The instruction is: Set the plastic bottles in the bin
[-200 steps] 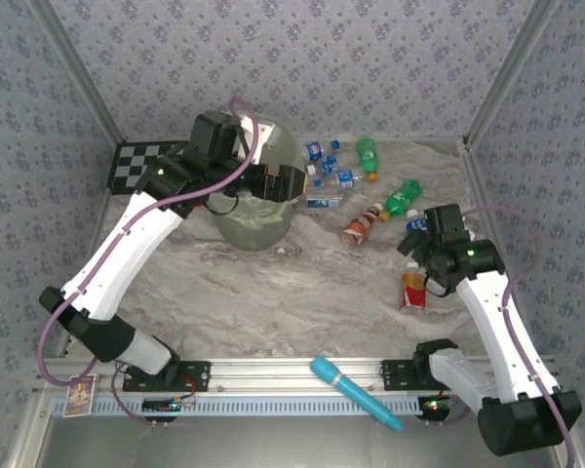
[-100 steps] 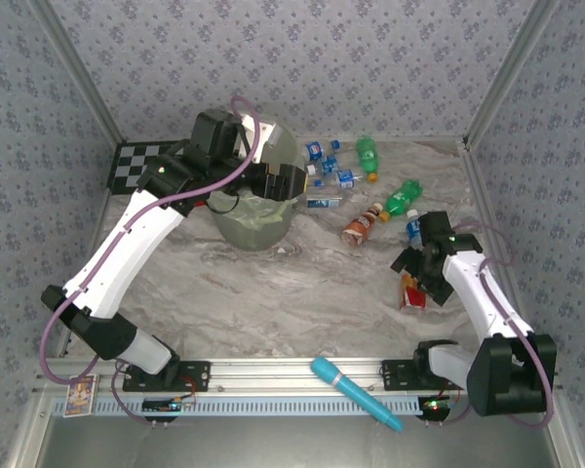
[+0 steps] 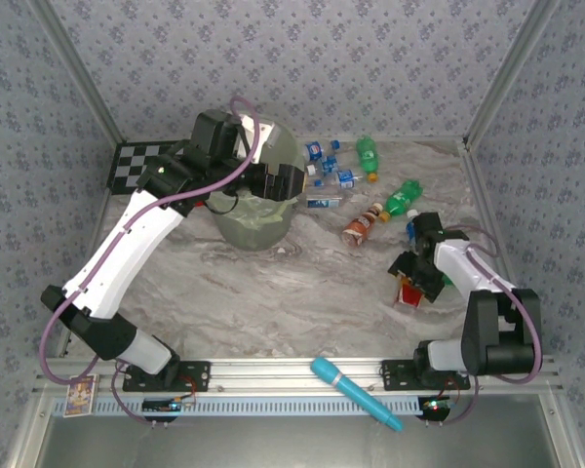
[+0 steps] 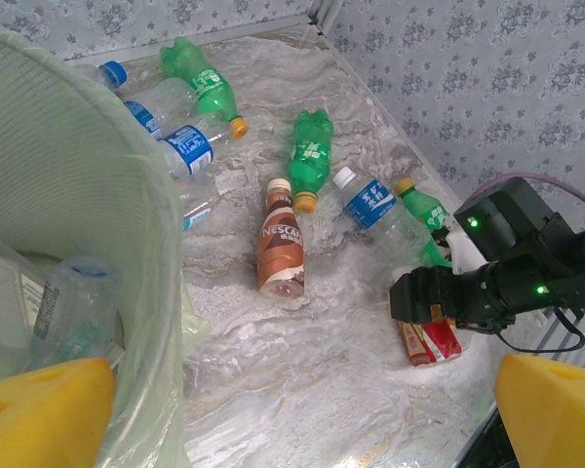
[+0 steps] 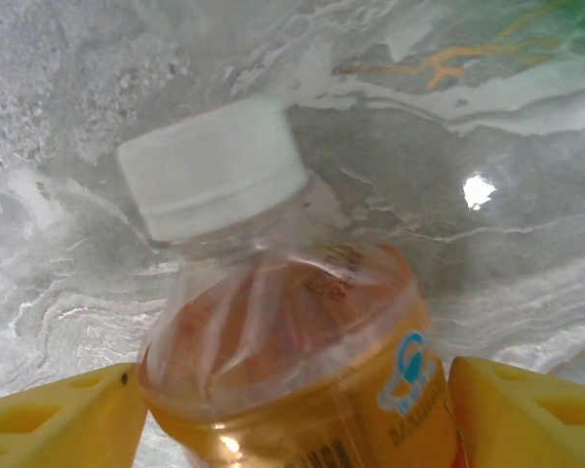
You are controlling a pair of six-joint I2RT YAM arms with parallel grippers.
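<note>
The pale-green bin (image 3: 258,219) stands at the back left, with my left gripper (image 3: 291,180) open beside its rim and nothing between the fingers. In the left wrist view the bin's wall (image 4: 78,195) shows a clear bottle (image 4: 73,302) inside. Several bottles lie right of it: blue-labelled ones (image 3: 322,156), three green (image 3: 403,197) (image 3: 368,151), and a brown one (image 3: 361,226). My right gripper (image 3: 414,283) is down over a red-and-yellow-labelled bottle (image 3: 410,292) lying on the table. In the right wrist view this white-capped bottle (image 5: 292,341) sits between the open yellow fingers of the right gripper (image 5: 292,419).
A cyan pen-shaped stick (image 3: 354,392) lies on the front rail. A checkerboard (image 3: 141,163) sits at the back left. Patterned walls close off the back and both sides. A blue-labelled bottle (image 3: 412,226) lies just behind the right gripper.
The right arm has folded back and lowered, bringing its gripper down around the red-and-yellow-labelled bottle. The left arm and the other bottles have not moved.
</note>
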